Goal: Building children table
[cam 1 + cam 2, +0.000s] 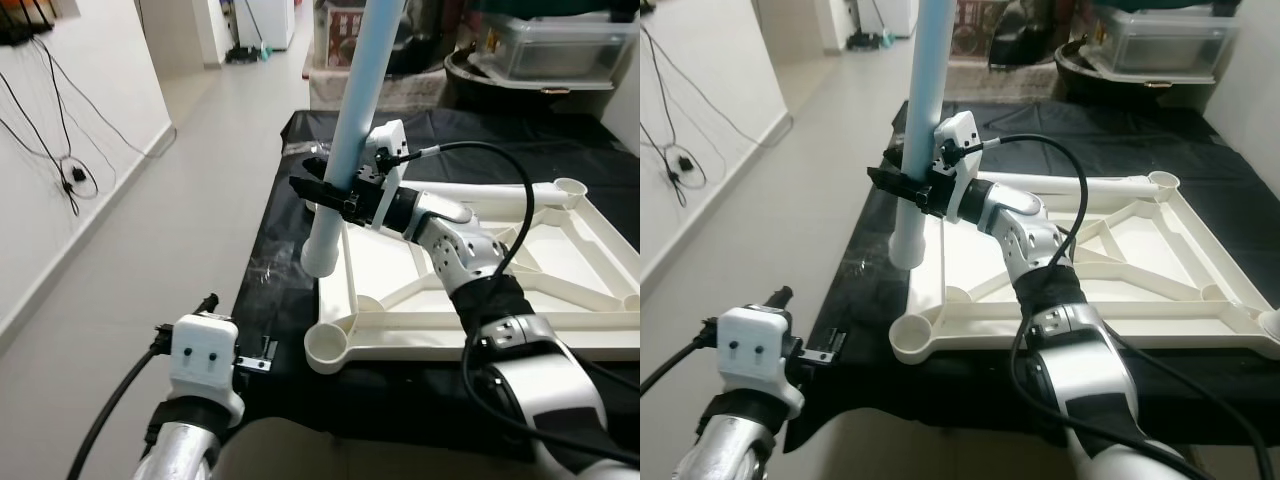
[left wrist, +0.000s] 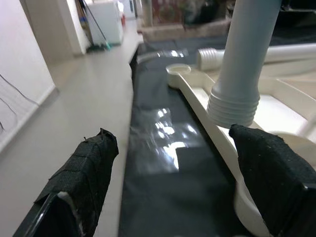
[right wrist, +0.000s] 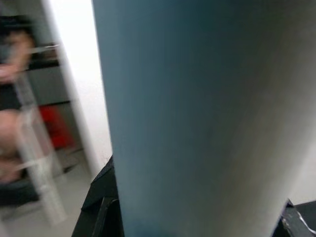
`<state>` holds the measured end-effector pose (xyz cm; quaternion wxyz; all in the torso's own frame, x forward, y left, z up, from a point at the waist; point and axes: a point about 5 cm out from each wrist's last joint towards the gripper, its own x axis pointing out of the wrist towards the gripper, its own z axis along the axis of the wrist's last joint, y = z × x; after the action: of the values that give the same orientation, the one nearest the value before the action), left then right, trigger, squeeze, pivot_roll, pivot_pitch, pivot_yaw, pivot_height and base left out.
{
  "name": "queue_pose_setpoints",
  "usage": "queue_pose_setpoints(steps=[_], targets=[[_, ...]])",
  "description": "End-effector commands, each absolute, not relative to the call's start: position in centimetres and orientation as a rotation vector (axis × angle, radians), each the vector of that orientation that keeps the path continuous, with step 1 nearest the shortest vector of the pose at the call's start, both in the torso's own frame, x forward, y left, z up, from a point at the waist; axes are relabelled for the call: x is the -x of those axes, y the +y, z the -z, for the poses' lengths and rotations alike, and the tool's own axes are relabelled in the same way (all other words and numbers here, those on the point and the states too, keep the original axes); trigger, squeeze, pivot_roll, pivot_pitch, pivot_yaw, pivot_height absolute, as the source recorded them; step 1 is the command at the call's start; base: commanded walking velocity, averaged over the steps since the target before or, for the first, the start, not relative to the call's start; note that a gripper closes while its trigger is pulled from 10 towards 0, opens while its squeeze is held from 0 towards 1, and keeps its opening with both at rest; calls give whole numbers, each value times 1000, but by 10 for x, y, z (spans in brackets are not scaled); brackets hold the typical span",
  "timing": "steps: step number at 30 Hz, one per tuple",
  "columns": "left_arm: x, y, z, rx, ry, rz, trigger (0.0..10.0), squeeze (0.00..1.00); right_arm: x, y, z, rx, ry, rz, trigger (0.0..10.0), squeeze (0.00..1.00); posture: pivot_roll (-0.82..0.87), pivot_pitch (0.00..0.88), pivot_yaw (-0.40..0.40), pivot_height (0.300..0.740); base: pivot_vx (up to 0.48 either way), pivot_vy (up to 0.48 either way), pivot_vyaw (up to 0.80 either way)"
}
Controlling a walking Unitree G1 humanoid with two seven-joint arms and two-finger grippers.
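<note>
The right gripper (image 1: 322,190) is clamped around a pale blue table leg (image 1: 350,130), black fingers grasping it from both sides about midway up the tube. The leg stands nearly upright, leaning a touch to the right toward its top, and its ribbed lower end (image 2: 233,106) hangs just above the left edge of the white tabletop (image 1: 560,330). That tabletop lies upside down on a black cloth (image 1: 855,300), ribs and braces facing up, a round socket (image 1: 330,348) at its near left corner. The leg's end sits farther along that left rail, not in the near socket. Up close on the right wrist camera, it's almost all blue tube (image 3: 197,118), a black finger edge showing on either side.

Over on the far side of the tabletop another white leg (image 1: 480,192) lies on its side along the far rail, running toward the far right corner socket (image 1: 570,187).

The left gripper (image 2: 173,197) is down low at the near left, off the edge of the cloth, fingers (image 2: 84,173) spread wide and holding nothing, pointed along the cloth's left side toward the hanging leg. A small metal bracket (image 1: 262,357) is fixed to the side of the left gripper.

Pale tiled floor (image 1: 150,260) runs off to the left, cables trailing down the white wall (image 1: 60,120), and boxes and a clear tub (image 1: 560,45) are stacked beyond the table.
</note>
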<state>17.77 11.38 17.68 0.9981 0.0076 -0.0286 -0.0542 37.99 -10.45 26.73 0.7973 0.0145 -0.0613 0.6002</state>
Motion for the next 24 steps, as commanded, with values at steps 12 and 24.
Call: queue_pose_setpoints(steps=[12,24], targets=[[-157,101,-162,19,35,251,10000,0,-364,-118,-276,-17,-174,-1658,10000,0,101,171,-9,740,0,0,0],[-152,99,-156,19,62,265,10000,0,-357,-102,-257,-50,-160,-1731,10000,0,116,154,-1,740,0,0,0]])
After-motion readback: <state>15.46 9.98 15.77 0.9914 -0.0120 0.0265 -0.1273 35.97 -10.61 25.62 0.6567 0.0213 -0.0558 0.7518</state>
